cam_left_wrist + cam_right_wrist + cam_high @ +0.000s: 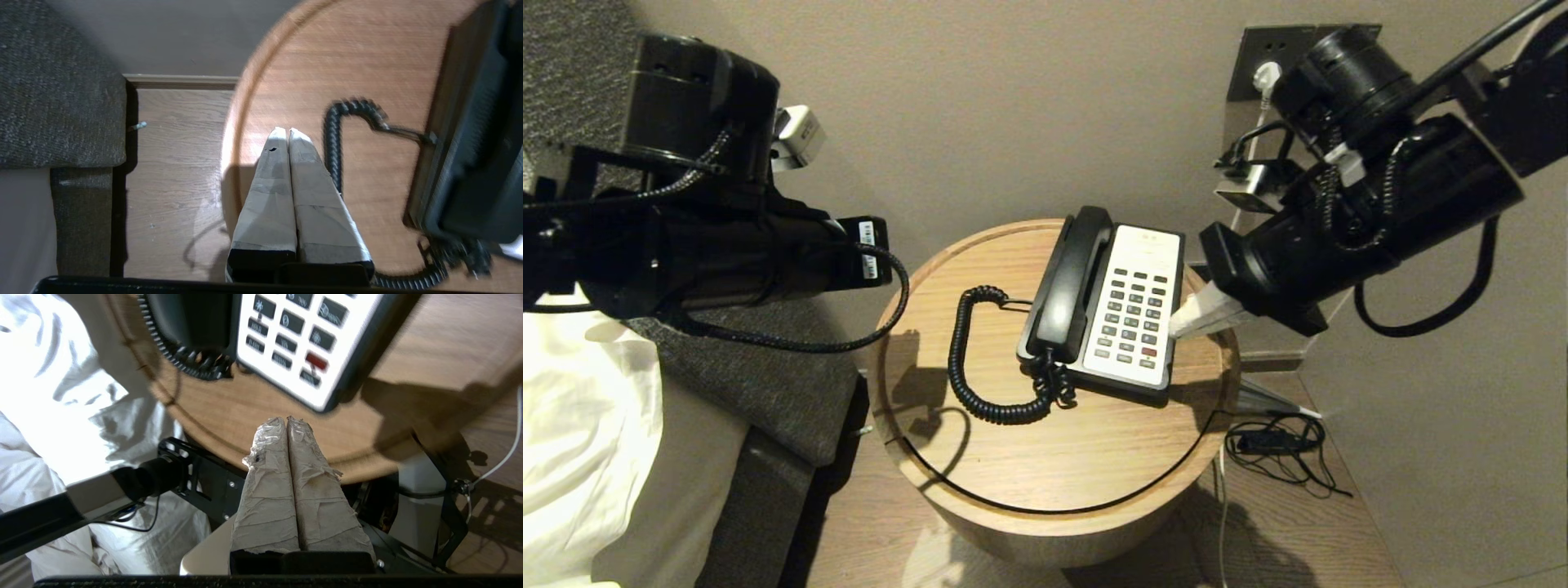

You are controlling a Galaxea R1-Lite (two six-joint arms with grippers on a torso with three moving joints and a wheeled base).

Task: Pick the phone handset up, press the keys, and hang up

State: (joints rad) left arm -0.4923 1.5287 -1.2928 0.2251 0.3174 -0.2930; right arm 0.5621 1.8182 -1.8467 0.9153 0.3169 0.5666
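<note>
A black and white desk phone (1131, 306) sits on a round wooden table (1045, 457). Its black handset (1070, 282) lies in the cradle on the phone's left side, and a coiled black cord (968, 367) loops over the table. The white keypad (298, 335) has dark keys and one red key (316, 361). My right gripper (1176, 327) is shut and empty, its tip (286, 420) beside the phone's right edge near the keys. My left gripper (284, 131) is shut and empty, held above the table's left rim, apart from the cord (333, 139) and handset (478, 134).
A bed with white sheets (580, 441) and a grey upholstered side (760, 384) stands left of the table. A wall socket with plugs (1262, 77) is behind at the right. Loose cables (1278, 445) lie on the wooden floor to the right.
</note>
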